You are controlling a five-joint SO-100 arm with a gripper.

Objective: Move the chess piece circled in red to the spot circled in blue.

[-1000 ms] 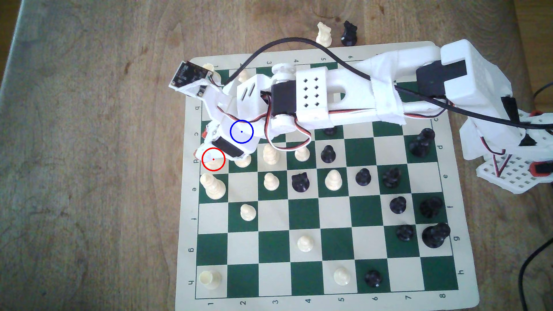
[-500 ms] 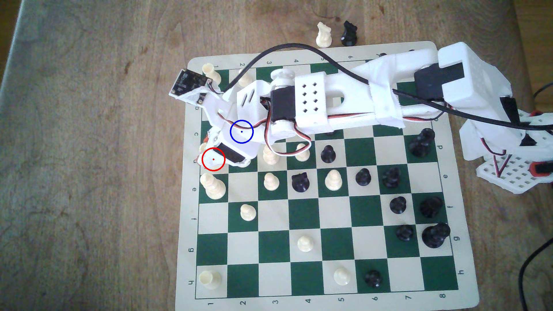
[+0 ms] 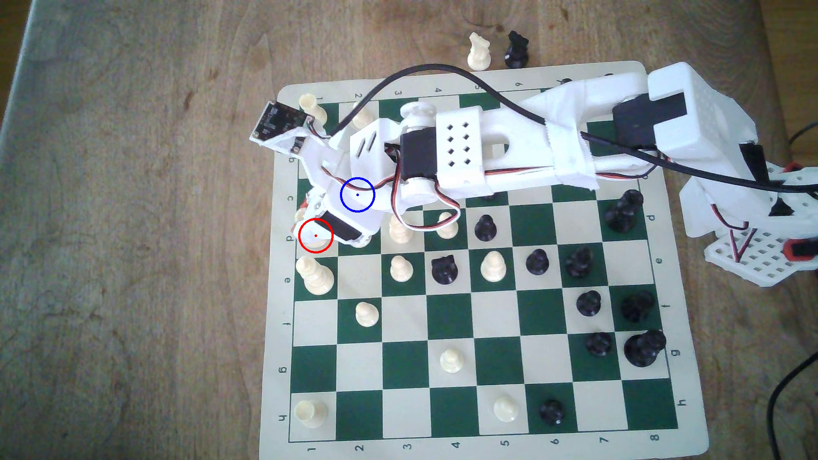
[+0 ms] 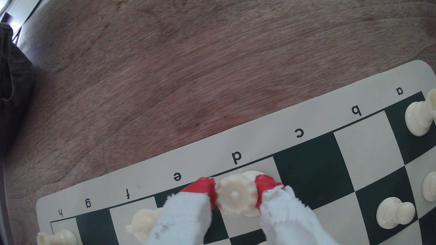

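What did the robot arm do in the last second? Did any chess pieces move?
The arm swung a little toward the bottom of the exterior view, uncovering the cream pieces at the board's top corner, then stopped. The gripper now has its red fingertips pressed on either side of the queen, which stands on its red-circled square. No other pieces moved.

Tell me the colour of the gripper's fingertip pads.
Red; the fingertips sit either side of the cream queen's crown, clearest in the wrist view.
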